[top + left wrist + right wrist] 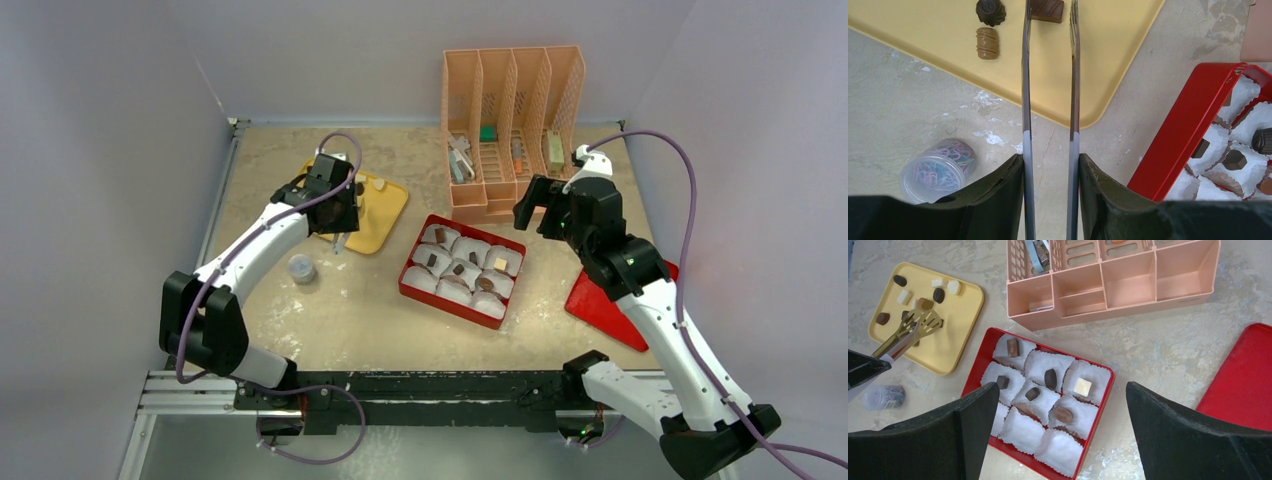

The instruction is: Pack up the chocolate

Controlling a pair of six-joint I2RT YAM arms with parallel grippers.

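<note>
While the left gripper [1050, 170] clamps metal tongs [1074, 75] above the yellow tray [1108, 60], where chocolate pieces [987, 43] lie loose, the right gripper [1062, 390] hangs with its fingers wide apart to the right of the red box [979, 360]. Six more pieces sit in its paper cups [1058, 450]. The tong tips perhaps straddle one brown piece.

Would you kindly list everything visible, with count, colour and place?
table: one, beige, underneath
yellow tray: one, yellow, left
loose chocolates: about eleven, brown and white, on yellow tray
red box: one, red, centre
paper cups: nine, white, in red box
packed chocolates: six, mostly brown, in cups
organizer: one, peach, far side
red tray: one, red, right edge
paper-clip jar: one, clear, beside yellow tray
tongs: one, metal, over yellow tray
left gripper: one, black, shut on tongs
right gripper: one, black, open
</note>
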